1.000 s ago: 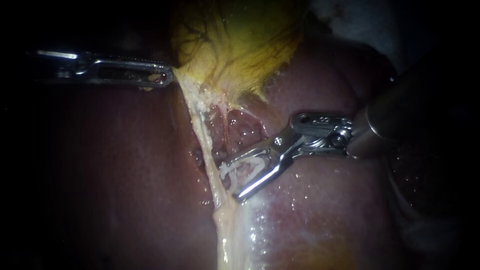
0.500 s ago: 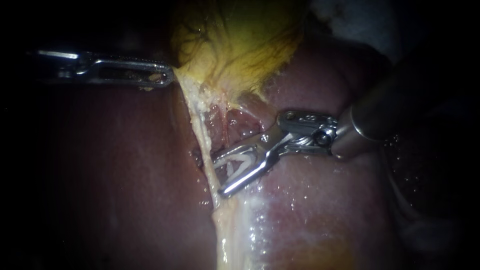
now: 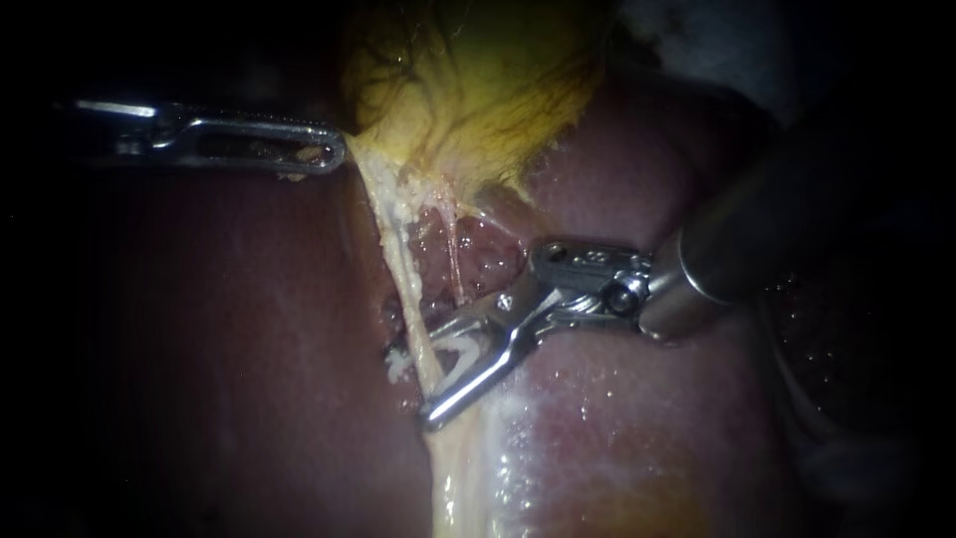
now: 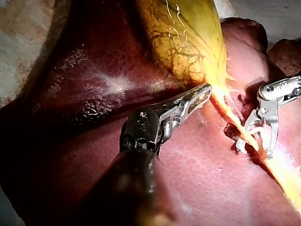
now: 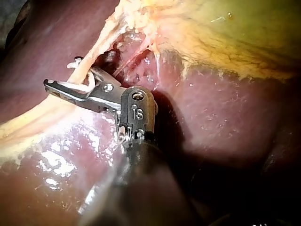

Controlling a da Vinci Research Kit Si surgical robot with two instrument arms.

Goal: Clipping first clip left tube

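The left tube (image 3: 403, 269) is a pale strand running from the yellow gallbladder (image 3: 468, 90) down over the liver (image 3: 617, 418). My right instrument (image 3: 418, 384) stands astride this tube. Its jaws are apart and hold a white clip (image 3: 453, 349), whose tip pokes out on the tube's far side. A thin reddish tube (image 3: 453, 249) lies just right of it. My left instrument (image 3: 334, 154) is shut on the gallbladder's lower edge and holds it taut. The right wrist view shows the clip (image 5: 70, 86) and the tube (image 5: 87, 70) between the jaws. The left wrist view shows both instruments (image 4: 207, 89) (image 4: 256, 149).
Dark red liver (image 3: 249, 329) surrounds the tubes on both sides. Raw, wet tissue (image 3: 488, 254) lies between the two tubes above the right instrument's jaws. The right shaft (image 3: 717, 259) crosses the liver from the upper right.
My right instrument has moved left and slightly down with the clip, from beside the left tube to astride it. The left instrument has stayed put.
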